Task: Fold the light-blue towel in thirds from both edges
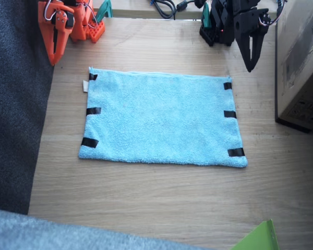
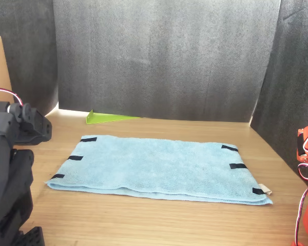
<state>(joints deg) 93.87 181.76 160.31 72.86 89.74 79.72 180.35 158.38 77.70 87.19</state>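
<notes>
Fixed view: wooden table (image 1: 146, 203), grey fabric alongside, cardboard box (image 1: 302, 62) by left arm. Light-blue towel (image 1: 161, 120) flat at centre, well apart from right gripper (image 1: 55, 52) and left gripper (image 1: 250, 60), both apparently clenched, empty. Front view: dark curtain (image 2: 164, 56) behind; towel flat, grippers' state untellable.

Place: a small robot test rig, lab or hobby room; which one cannot be told.
Bench: plain wood-grain bench (image 1: 146, 198).
Backdrop: dark grey foam panels (image 2: 164, 56) walling its far edge.
Gear: cables (image 1: 164, 6) at one edge, cardboard box (image 1: 302, 57) at a corner.
</notes>
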